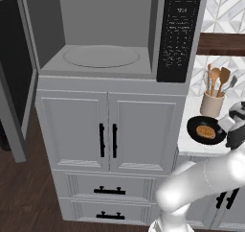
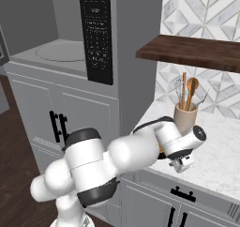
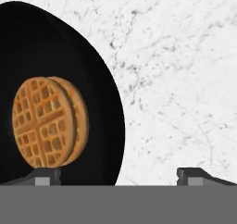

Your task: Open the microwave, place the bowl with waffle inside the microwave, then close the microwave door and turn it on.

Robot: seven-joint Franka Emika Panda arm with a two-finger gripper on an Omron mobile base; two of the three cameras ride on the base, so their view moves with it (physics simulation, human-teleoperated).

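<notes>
**Jaws wide over the bowl's rim, nothing yet held**

The jaws (image 3: 118, 177) are seen spread as wide as they go, with nothing between them; in the hand view the two dark tips rise at the bottom, one over the bowl (image 3: 92, 89) and the other over bare marble, so the bowl's near rim is judged to lie between them, closer to the first tip. The waffle (image 3: 48, 122) is seen lying inside the bowl, just ahead of that same tip; a second disc seems to be stacked under the first, though this cannot be told for certain.

In the left base view the bowl is found on the white surface (image 1: 194, 101), just in front of the utensil crock (image 1: 212, 103), with the hand beside it. The microwave (image 1: 110, 32) is seen away to the far side of the jaws, its microwave door (image 1: 16, 77) already swung open and the turntable (image 1: 101, 56) bare.

The bowl is judged to be stiff, light and shallow; its smooth dark wall is likely to be slippery, so a pinch across the rim is advised, one finger inside and one outside, clear of the waffle. The waffle is judged loose and light; the bowl is best kept level when lifted, or it may slide out.
</notes>
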